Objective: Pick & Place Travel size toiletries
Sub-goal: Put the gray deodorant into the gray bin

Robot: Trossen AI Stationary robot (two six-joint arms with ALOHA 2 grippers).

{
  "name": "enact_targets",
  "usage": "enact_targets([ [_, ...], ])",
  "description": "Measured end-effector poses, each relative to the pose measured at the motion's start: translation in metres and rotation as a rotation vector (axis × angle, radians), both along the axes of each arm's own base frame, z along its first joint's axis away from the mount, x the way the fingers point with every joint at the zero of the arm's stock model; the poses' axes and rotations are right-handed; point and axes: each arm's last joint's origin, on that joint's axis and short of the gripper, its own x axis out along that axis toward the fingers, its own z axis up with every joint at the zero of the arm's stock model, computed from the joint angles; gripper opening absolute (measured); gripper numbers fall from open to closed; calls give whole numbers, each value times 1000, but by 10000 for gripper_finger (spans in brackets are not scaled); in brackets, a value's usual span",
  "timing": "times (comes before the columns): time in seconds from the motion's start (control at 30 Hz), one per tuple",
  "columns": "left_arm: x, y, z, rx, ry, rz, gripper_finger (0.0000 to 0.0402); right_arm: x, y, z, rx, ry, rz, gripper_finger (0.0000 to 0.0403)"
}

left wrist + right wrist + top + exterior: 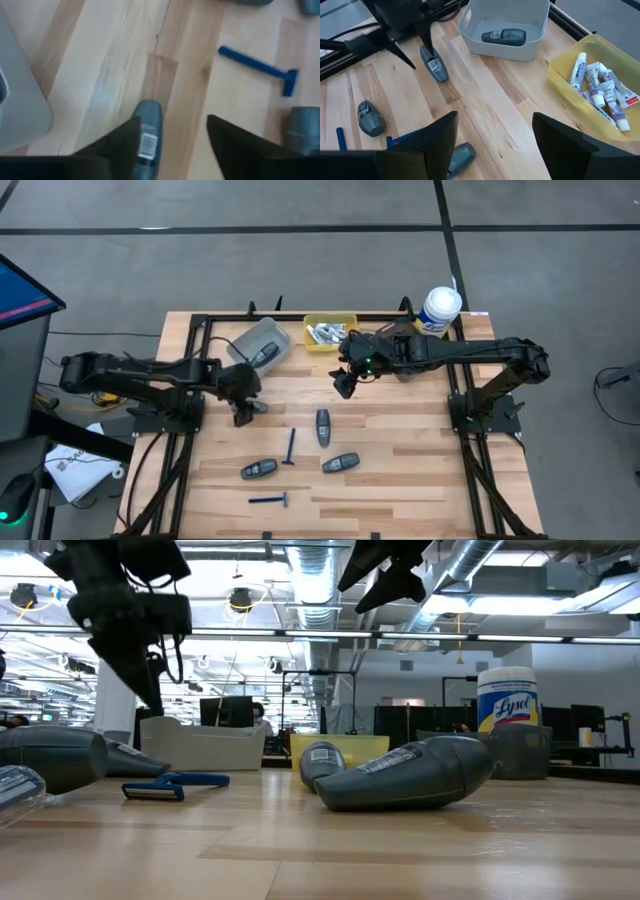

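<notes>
My left gripper (245, 412) is open and low over the table, near the grey bin (262, 343). A dark grey pod (147, 135) lies on the wood between its fingers, close to one finger (120, 142). My right gripper (345, 385) is open and empty, raised above the table in front of the yellow bin (330, 332). That bin holds several white mini tubes (597, 85). One pod (504, 36) lies in the grey bin. Three more pods (323, 426) (341, 463) (260, 469) and two blue razors (290, 447) (269, 500) lie on the table. My left gripper comes down at the pod (434, 64) from above, one finger on either side of its end. The pod lies flat on the table. It sits right beside one finger (426, 42); I cannot tell whether that finger touches it.
A white wipes canister (440, 308) with a yellow label stands at the far right corner. The black frame rails (200, 330) run along the table's left, far and right sides. Bare wood (400, 450) lies right of the loose pods.
</notes>
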Motion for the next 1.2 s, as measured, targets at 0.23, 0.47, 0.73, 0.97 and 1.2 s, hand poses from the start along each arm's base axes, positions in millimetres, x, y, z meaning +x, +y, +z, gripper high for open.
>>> enact_targets([
  [0.23,10,3,-26,33,159,64,320,0,0,0,-1,0,1,248],
  [0.47,20,4,-60,25,356,60,336,0,0,0,0,3,2,248],
  [0.73,25,3,-76,8,445,59,311,0,5,0,0,6,17,248],
  [0.97,23,3,-71,0,406,94,221,-2,5,-2,1,34,17,248],
  [1.2,20,2,-65,-46,379,135,193,-2,5,-3,1,38,17,248],
])
